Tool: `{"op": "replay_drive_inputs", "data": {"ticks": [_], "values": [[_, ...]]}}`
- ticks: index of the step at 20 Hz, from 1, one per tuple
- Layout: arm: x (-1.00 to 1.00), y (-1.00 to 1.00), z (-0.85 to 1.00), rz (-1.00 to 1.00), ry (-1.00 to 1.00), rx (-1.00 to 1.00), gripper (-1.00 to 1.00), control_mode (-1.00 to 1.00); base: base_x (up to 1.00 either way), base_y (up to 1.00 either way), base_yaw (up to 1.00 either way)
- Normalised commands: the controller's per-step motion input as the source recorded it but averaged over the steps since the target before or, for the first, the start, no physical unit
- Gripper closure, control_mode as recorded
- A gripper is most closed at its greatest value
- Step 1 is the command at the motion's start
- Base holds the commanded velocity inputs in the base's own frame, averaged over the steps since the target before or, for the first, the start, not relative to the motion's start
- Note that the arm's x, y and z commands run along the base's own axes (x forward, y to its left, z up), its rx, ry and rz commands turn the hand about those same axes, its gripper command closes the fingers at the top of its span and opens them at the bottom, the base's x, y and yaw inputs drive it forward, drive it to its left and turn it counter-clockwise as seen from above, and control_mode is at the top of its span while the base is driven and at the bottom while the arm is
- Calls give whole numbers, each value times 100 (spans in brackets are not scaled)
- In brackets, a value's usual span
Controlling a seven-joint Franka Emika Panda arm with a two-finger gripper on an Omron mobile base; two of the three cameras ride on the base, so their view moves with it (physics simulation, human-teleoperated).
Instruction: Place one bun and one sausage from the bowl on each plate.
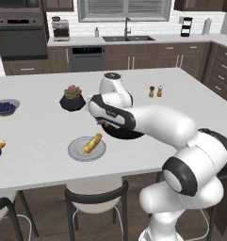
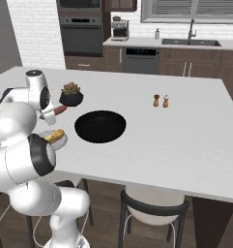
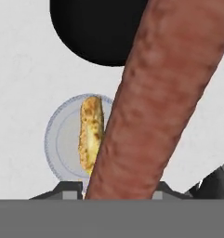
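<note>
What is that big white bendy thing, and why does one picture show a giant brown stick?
It is a robot arm in a pretend kitchen. Two cameras sit behind it, left and right; a third sits on its hand, so near things look huge. The brown stick is a sausage, pinched in the gripper. Below it waits a pale plate with a bun on it. The table also has a black bowl, a plant pot, two shakers and a bowl of berries.
</note>
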Motion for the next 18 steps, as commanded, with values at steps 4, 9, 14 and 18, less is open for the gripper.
{"op": "replay_drive_inputs", "data": {"ticks": [4, 9, 14, 18], "values": [[-42, 56, -25, 12, 19, -3, 100, -100, 0, 0, 0], [21, 29, -56, 13, 1, -12, 100, -100, 0, 0, 0], [28, 41, -42, 8, 9, 0, 100, -100, 0, 0, 0], [33, 35, -44, 7, 10, -2, 100, -100, 0, 0, 0]]}}
